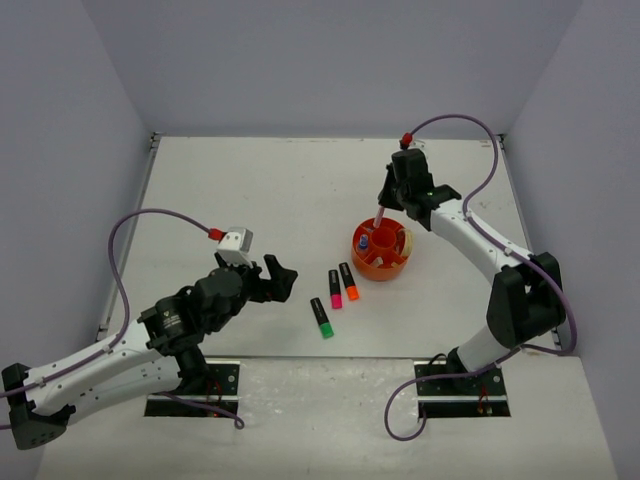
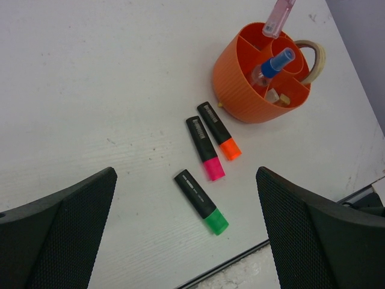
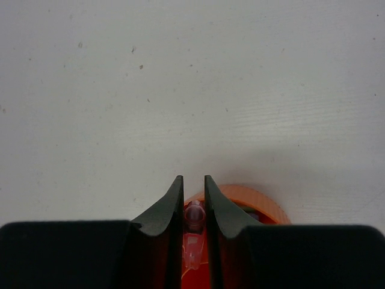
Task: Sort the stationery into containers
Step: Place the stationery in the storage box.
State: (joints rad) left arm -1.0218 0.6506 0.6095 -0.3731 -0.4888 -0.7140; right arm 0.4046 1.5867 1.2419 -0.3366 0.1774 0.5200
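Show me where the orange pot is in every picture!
Top external: the orange pot sits right of centre.
Left wrist: it is in the top right corner.
Right wrist: only its rim peeks out at the bottom, behind the right gripper.
Shared landmark: the pink marker sticking up from the pot in all three.

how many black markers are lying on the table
3, side by side near the organiser: orange-capped marker closest to it, pink-capped marker next, green-capped marker farthest. None look hidden.
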